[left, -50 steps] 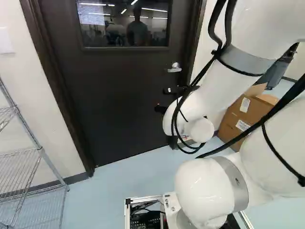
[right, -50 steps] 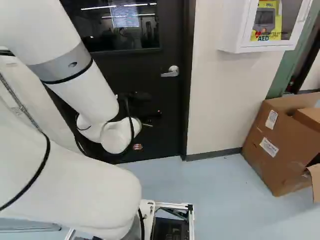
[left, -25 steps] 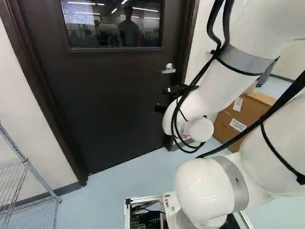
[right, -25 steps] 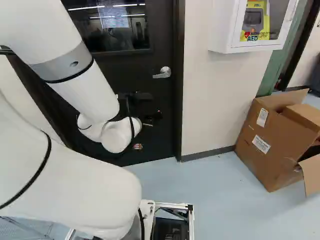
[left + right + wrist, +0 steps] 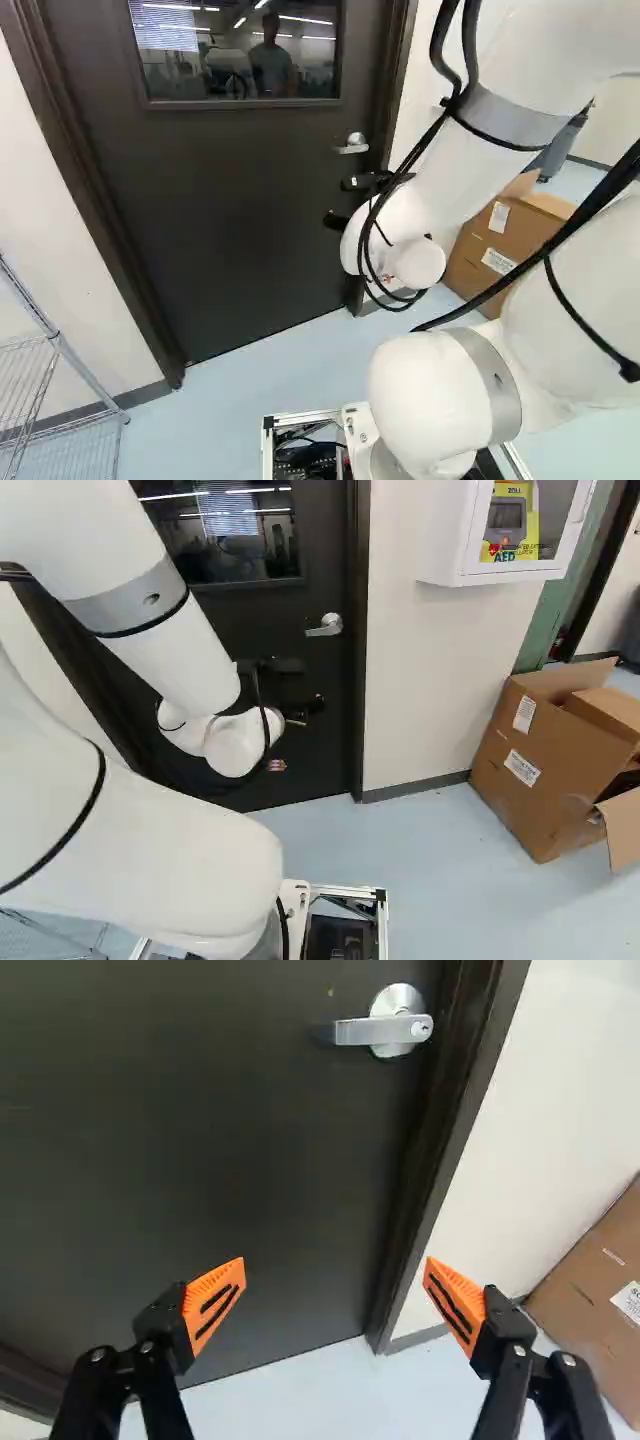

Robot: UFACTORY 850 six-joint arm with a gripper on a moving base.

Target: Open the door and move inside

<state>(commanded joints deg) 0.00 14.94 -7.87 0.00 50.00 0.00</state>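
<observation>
Black parts of my gripper (image 5: 338,222) show in front of the dark door (image 5: 230,190) in the left base view, lower than the silver lever handle (image 5: 352,144). From the right base view, the same handle (image 5: 325,626) stands above the wrist, near the door's edge. In the wrist view my gripper (image 5: 335,1265) has its two orange-padded fingers wide apart with nothing between them. The lever (image 5: 385,1029) lies ahead of the gripper and apart from both fingers. The door sits closed in its frame (image 5: 440,1150).
A wire shelf (image 5: 60,345) stands left of the door in the left base view. Right of the door are a pale wall (image 5: 440,680), a white wall cabinet (image 5: 455,540) and, on the floor, an open cardboard box (image 5: 545,770).
The base has turned to the right, so door, shelf and box have shifted left in both base views. Over the last half second, the arm's wrist has risen slightly.
</observation>
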